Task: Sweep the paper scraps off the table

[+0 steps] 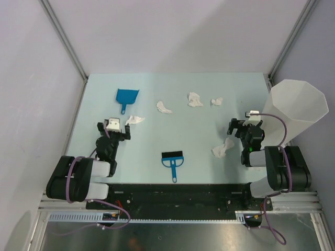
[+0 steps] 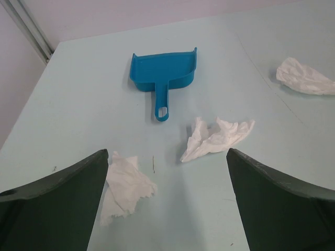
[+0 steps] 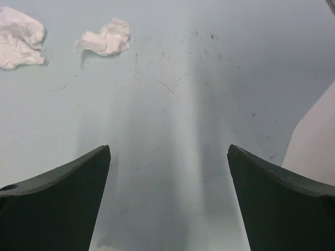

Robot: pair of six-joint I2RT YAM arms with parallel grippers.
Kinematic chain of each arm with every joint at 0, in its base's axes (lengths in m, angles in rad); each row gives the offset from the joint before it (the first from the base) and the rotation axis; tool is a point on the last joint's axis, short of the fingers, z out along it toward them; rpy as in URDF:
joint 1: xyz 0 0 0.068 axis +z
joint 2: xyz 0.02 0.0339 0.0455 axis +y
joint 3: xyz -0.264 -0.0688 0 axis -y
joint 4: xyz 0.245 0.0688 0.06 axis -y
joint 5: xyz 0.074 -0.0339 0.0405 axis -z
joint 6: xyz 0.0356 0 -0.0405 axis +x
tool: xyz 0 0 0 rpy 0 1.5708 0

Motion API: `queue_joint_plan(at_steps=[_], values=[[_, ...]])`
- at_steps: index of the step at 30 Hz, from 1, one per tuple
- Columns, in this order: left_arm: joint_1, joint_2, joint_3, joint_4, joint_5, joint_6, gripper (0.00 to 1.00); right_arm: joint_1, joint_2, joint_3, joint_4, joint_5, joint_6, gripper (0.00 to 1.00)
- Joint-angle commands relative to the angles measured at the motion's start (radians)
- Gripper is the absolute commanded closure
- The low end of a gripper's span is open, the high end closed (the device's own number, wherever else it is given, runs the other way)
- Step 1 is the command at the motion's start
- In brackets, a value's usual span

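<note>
Paper scraps: white wads [image 1: 163,107] lay scattered across the middle band of the top view. One more sat lower right [image 1: 222,149], and another just right of the left arm's tip [image 1: 135,120].
Table: the pale green surface [image 1: 199,136] held every scrap, so none appeared swept yet.
Left gripper [image 2: 167,151]: spread wide and empty, low over the table. A wad [image 2: 125,183] lay partly behind its left-hand finger in the left wrist view.
Right gripper [image 3: 168,147]: also wide and empty, facing bare table, with two wads at that frame's upper left.
Dustpan [image 1: 127,97]: upper left, handle toward the left arm, probably for easy pickup.
Brush [image 1: 172,159]: lower centre, between the arms, untouched.
Bin [image 1: 293,107]: right edge, probably where the scraps belong.
</note>
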Motion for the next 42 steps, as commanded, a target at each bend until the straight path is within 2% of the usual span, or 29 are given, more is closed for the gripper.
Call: queue_joint_plan(at_steps=[1, 6, 8, 11, 12, 15, 16, 18, 19, 20, 21, 23, 24, 25, 26, 29, 36, 42], values=[[0.005, -0.011, 0.023, 0.029, -0.018, -0.037, 0.00, 0.023, -0.080, 0.062, -0.112, -0.095, -0.079, 0.00], [0.005, -0.011, 0.023, 0.029, -0.018, -0.037, 0.00, 0.148, -0.231, 0.211, -0.460, -0.132, -0.139, 0.00], [0.005, -0.011, 0.025, 0.029, -0.015, -0.035, 0.00, 0.202, -0.265, 0.246, -0.518, -0.181, -0.164, 0.00], [0.007, -0.083, 0.038, -0.047, 0.004, -0.032, 0.00, 0.360, -0.288, 0.346, -0.685, -0.227, -0.219, 0.00], [0.007, -0.156, 0.069, -0.164, 0.033, -0.023, 0.00, 0.455, -0.281, 0.381, -0.791, -0.255, -0.268, 0.00], [0.007, -0.250, 0.124, -0.328, 0.215, 0.040, 0.00, 0.584, -0.215, 0.531, -1.012, -0.316, -0.377, 0.03], [0.007, -0.257, 0.142, -0.362, 0.223, 0.066, 0.00, 0.656, -0.192, 0.568, -1.074, -0.325, -0.394, 0.07], [0.007, -0.268, 0.260, -0.585, 0.183, 0.083, 0.00, 0.727, -0.105, 0.683, -1.194, -0.351, -0.444, 0.11], [0.007, -0.268, 0.320, -0.692, 0.162, 0.100, 0.00, 0.789, -0.069, 0.724, -1.231, -0.362, -0.464, 0.16], [0.008, -0.271, 0.448, -0.904, 0.160, 0.113, 0.00, 0.817, -0.007, 0.787, -1.265, -0.376, -0.487, 0.19], [0.008, -0.269, 0.509, -1.002, 0.174, 0.127, 0.00, 0.836, 0.032, 0.820, -1.317, -0.381, -0.507, 0.23], [0.010, -0.291, 0.648, -1.168, 0.211, 0.138, 0.02, 0.880, 0.095, 0.866, -1.351, -0.390, -0.541, 0.32], [0.010, -0.304, 0.681, -1.299, 0.253, 0.144, 0.01, 0.894, 0.163, 0.916, -1.386, -0.393, -0.547, 0.35], [0.011, -0.315, 0.708, -1.354, 0.269, 0.149, 0.02, 0.902, 0.193, 0.939, -1.407, -0.396, -0.552, 0.43], [0.011, -0.330, 0.757, -1.449, 0.283, 0.149, 0.01, 0.922, 0.224, 0.965, -1.427, -0.395, -0.550, 0.45], [0.010, -0.344, 0.802, -1.585, 0.304, 0.144, 0.01, 0.948, 0.294, 1.007, -1.483, -0.364, -0.550, 0.44], [0.010, -0.367, 0.802, -1.653, 0.281, 0.124, 0.01, 1.015, 0.357, 1.007, -1.457, -0.241, -0.552, 0.43], [0.010, -0.380, 0.790, -1.664, 0.272, 0.121, 0.02, 1.015, 0.399, 1.007, -1.399, -0.163, -0.544, 0.44]])
